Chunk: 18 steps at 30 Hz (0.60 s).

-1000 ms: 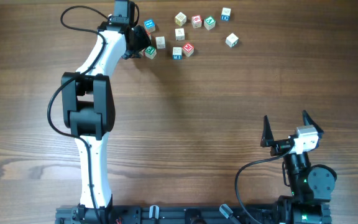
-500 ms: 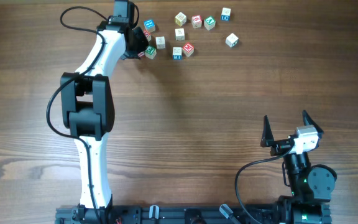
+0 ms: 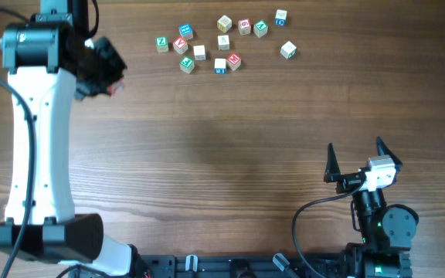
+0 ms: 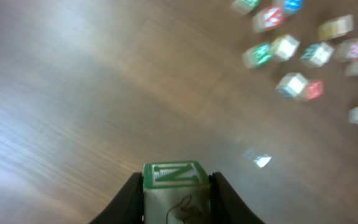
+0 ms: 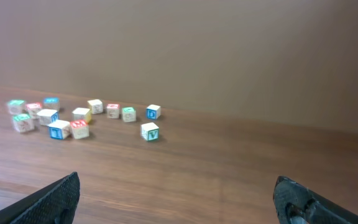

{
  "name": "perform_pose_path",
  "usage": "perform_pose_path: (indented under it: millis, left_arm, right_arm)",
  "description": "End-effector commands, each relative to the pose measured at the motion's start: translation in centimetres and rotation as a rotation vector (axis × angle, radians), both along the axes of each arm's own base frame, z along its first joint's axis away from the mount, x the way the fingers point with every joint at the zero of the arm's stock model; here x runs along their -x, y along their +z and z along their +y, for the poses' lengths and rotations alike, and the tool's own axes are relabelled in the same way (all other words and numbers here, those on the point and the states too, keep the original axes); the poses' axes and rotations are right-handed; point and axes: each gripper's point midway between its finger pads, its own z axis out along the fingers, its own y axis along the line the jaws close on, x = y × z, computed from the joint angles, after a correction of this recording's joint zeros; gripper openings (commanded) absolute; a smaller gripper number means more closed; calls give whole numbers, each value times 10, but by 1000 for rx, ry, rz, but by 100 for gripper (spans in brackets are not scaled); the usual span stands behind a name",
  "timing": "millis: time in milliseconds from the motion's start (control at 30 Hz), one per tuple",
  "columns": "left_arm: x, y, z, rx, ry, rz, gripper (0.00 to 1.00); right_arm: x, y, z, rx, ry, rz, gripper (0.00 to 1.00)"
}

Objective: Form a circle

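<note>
The left fingers (image 4: pixel 175 186) are drawn in snug on a small wooden cube (image 4: pixel 173 175) with a green letter on its upper face, one finger pressed against each side, and they hold it up clear of the wooden surface (image 3: pixel 230 154), out to the left of the other alphabet cubes (image 3: pixel 234 60). Those lie scattered along the far edge of the surface, well apart from both arms. The circle (image 3: pixel 180 44) is only a tight bunch at the left end of that scatter: a red-faced cube with a blue-lettered one just behind it and a pale one just to its right. A green-lettered cube sits a little to the left of the bunch and another just in front of it. The remaining cubes trail off to the right in ones and twos, blurred in the left wrist view. The right fingers (image 3: pixel 354 147) rest near the front right corner of the surface, spread wide with nothing between them, pointing towards the distant cubes
</note>
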Motion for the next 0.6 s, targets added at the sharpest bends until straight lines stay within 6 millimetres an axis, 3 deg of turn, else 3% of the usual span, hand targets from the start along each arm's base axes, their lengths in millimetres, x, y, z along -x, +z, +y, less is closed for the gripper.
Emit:
perform_pose_path:
  millis: [0, 200, 367, 567]
  left_arm:
    - [8, -38, 2, -85, 15, 145, 8]
    - [34, -101, -11, -95, 8, 309, 4]
    - [61, -146, 0, -159, 19, 425, 4]
    - [59, -215, 0, -147, 43, 364, 4]
  right_arm:
    - [0, 6, -27, 254, -162, -31, 100]
    - [0, -2, -35, 755, -195, 4, 100]
    - [0, -2, -35, 1133, -183, 4, 100]
    - [0, -3, -35, 1927, -140, 1, 100]
